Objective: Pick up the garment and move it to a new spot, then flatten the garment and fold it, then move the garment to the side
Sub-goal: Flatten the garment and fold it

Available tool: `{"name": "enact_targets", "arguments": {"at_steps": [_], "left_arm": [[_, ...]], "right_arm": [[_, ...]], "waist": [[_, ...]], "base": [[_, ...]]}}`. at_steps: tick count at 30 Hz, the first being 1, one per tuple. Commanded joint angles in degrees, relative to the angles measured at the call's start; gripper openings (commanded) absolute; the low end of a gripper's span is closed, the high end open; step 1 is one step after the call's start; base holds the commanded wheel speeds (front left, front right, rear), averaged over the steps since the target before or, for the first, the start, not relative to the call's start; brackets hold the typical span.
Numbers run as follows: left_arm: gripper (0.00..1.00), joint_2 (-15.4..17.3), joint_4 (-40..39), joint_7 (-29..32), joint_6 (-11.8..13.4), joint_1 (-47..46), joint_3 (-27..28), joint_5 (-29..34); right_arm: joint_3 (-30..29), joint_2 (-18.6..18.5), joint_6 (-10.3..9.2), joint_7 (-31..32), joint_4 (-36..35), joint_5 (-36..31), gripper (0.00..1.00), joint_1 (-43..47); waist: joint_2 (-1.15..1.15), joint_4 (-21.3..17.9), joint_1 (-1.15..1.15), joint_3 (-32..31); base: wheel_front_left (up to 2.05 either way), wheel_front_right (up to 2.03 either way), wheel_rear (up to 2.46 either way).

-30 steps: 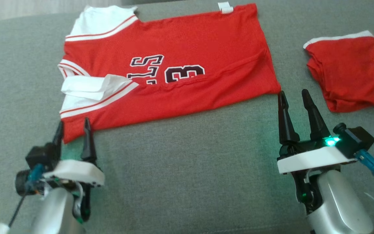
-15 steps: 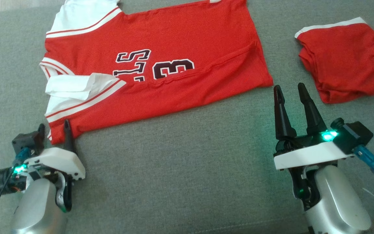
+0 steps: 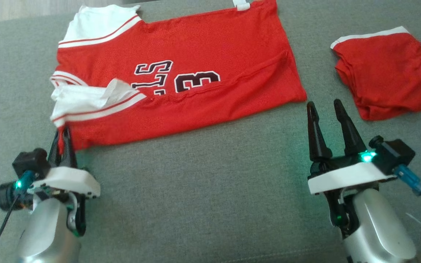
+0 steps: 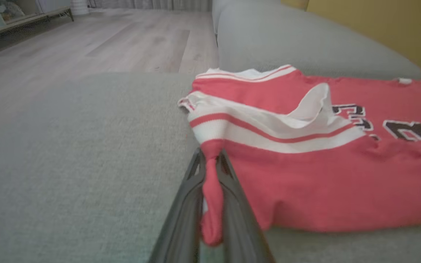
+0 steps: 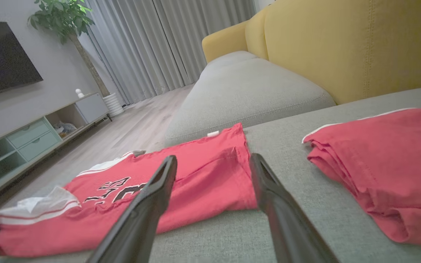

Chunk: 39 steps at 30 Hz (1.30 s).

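the red jersey [image 3: 210,47] lies spread on the grey sofa seat [image 3: 203,190], lettering up, with its white-trimmed sleeves at its left end. the left gripper [image 3: 63,136] is at the jersey's near left corner and closed tight on it. in the left wrist view a bunch of red cloth is pinched between the two dark fingers [image 4: 186,204], and the striped white sleeve band lies just past their tips. the right gripper [image 3: 324,105] sits just off the jersey's near right corner, fingers spread wide with nothing between them. whether the tips touch the hem cannot be told. a folded red garment [image 3: 386,69] with a white edge lies to the right of the jersey, apart from it. past the jersey's far edge are a yellow sofa back [image 5: 342,44] and a wooden floor [image 4: 86,44].
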Motion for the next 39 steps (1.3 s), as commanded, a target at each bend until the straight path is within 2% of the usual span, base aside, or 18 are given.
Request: {"name": "enact_targets", "arguments": {"at_steps": [1, 7, 10, 18, 21, 31, 39], "left_arm": [[0.00, 1.2, -2.8, -1.6, -0.1, -0.8, 1.5, 0.0], [0.00, 0.0, -10.1, -4.4, -1.3, 0.0, 0.0, 1.3], [0.00, -0.4, -12.3, -4.6, -1.6, 0.5, -0.9, 1.9], [0.00, -1.5, -13.3, -4.6, -2.4, 0.6, -3.3, 2.5], [0.00, -1.9, -13.2, -4.6, -2.6, 0.2, -4.1, 2.4], [0.00, -2.2, -13.4, -4.7, -2.8, -0.6, -4.8, 2.2], [0.00, -2.3, -13.3, -4.8, -3.2, -1.6, -5.5, 2.2]], "right_arm": [[0.9, 0.2, 0.37, -0.4, -0.7, -0.8, 1.00, -1.2], [-2.1, 0.2, 0.37, -0.2, 5.0, -5.0, 1.00, -3.9], [-4.8, 0.2, 0.37, 1.9, 8.8, -8.2, 1.00, -6.8], [-10.9, 0.2, 0.37, 7.1, 18.0, -13.7, 1.00, -14.1], [-13.2, 0.2, 0.37, 9.5, 24.1, -16.3, 1.00, -17.4], [-11.1, 0.2, 0.37, 9.3, 33.3, -15.5, 1.00, -22.2], [-9.2, 0.2, 0.37, 12.8, 42.2, -19.3, 1.00, -25.5]], "waist": [[0.00, 0.4, 0.00, -0.3], [0.00, 1.8, 0.00, -0.6], [0.00, 2.7, 0.00, -0.3], [0.00, 4.7, 0.00, 0.2], [0.00, 5.8, 0.00, 0.5], [0.00, 7.0, 0.00, 2.0], [0.00, 8.1, 0.00, 3.0]], "base": [[0.00, 0.00, 0.00], [0.00, 0.00, 0.00], [0.00, 0.00, 0.00], [0.00, 0.00, 0.00], [0.00, 0.00, 0.00], [0.00, 0.00, 0.00], [0.00, 0.00, 0.00]]}}
